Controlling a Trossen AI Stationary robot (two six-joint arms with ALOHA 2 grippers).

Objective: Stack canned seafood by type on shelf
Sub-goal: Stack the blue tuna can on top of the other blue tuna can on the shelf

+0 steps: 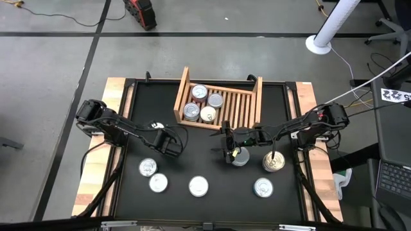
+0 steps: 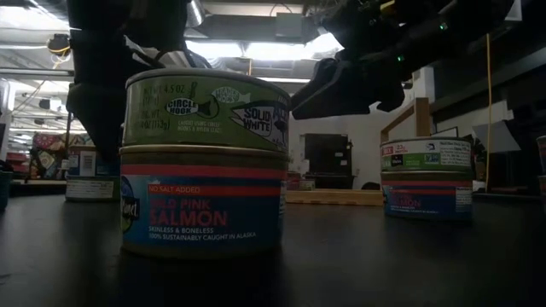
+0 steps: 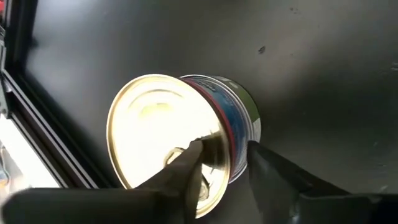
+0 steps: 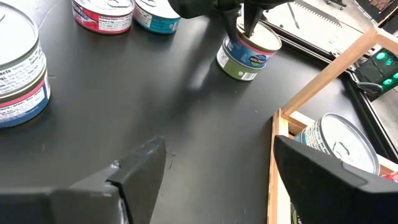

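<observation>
The wooden shelf (image 1: 247, 106) stands at the table's far middle, with several tins (image 1: 200, 92) on its left part. More tins stand on the black table, among them a two-tin stack (image 2: 205, 170) near the front edge. My left gripper (image 1: 169, 142) points down over a blue tin on a green one (image 4: 247, 55) left of centre, its fingers astride the tin's rim with a gap between them. My right gripper (image 4: 217, 180) hangs open above the table in front of the shelf, beside a tin (image 1: 240, 157), with nothing between its fingers. My left gripper comes from above, slanting down, with one finger (image 3: 186, 171) over the tin's shiny lid (image 3: 155, 124) and the other (image 3: 270, 171) outside the side wall (image 3: 239, 118). The tin stands on another tin. Whether the fingers touch it, I cannot tell.
Loose tins stand at the near left (image 1: 148, 168), (image 1: 158, 184), and the near right (image 1: 263, 187), (image 1: 274, 163). The shelf's right part shows bare slats (image 1: 239, 109). Wooden boards (image 1: 112, 96) edge the table on both sides. Bare black table lies between the two grippers.
</observation>
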